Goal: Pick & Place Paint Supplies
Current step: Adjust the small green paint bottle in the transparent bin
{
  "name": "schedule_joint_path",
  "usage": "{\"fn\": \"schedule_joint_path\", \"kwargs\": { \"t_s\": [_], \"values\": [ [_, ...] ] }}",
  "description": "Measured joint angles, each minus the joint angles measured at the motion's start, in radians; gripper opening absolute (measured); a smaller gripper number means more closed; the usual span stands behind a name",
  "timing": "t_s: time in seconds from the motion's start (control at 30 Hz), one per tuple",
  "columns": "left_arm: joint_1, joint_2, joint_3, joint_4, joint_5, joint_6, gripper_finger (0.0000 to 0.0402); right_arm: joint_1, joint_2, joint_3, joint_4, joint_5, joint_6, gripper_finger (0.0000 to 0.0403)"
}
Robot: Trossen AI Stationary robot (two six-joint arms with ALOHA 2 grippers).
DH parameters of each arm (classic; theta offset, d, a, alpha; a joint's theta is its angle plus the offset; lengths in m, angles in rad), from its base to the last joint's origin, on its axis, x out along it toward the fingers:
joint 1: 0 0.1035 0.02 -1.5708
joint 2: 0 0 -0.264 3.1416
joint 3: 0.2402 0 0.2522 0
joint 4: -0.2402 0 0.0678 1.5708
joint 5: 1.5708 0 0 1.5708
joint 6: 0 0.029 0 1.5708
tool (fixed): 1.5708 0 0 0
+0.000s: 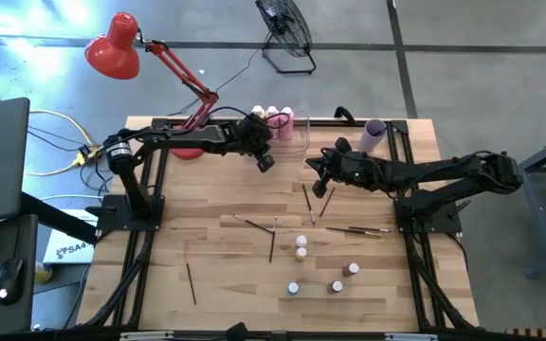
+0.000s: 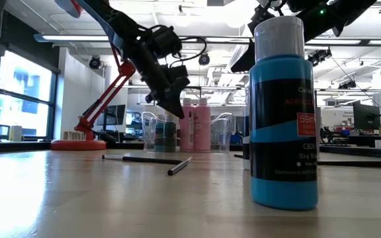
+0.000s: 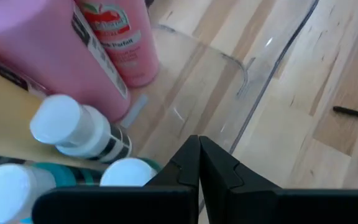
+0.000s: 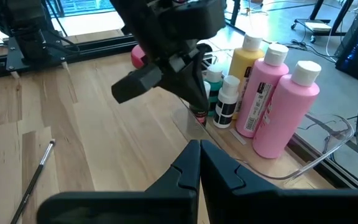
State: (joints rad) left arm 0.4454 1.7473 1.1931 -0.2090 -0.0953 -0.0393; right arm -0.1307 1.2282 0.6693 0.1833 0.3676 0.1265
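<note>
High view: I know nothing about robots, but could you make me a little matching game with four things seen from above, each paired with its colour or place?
Things:
1. lamp
2. cup
3. pink bottles
4. fan

Colour or place:
a. on the floor
b. red
c. inside the clear bin
d. lilac

Pairs: 1-b, 2-d, 3-c, 4-a
</note>
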Motion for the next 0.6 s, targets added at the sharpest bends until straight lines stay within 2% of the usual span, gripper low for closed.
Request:
{"fn": "schedule_joint_path", "kwargs": {
  "t_s": [0.1, 0.3, 0.6],
  "values": [
    [0.000, 0.006, 0.000, -0.004, -0.001, -0.012, 0.0000, 0.000, 0.000, 0.000, 0.000, 0.000, 0.000, 0.0002],
    [0.000, 0.006, 0.000, -0.004, -0.098, -0.019, 0.0000, 0.000, 0.000, 0.000, 0.000, 0.000, 0.000, 0.0002],
    [0.000, 0.006, 0.000, -0.056, -0.134, -0.046, 0.0000, 0.000, 0.000, 0.000, -0.001, 0.000, 0.000, 0.0002]
  ]
}}
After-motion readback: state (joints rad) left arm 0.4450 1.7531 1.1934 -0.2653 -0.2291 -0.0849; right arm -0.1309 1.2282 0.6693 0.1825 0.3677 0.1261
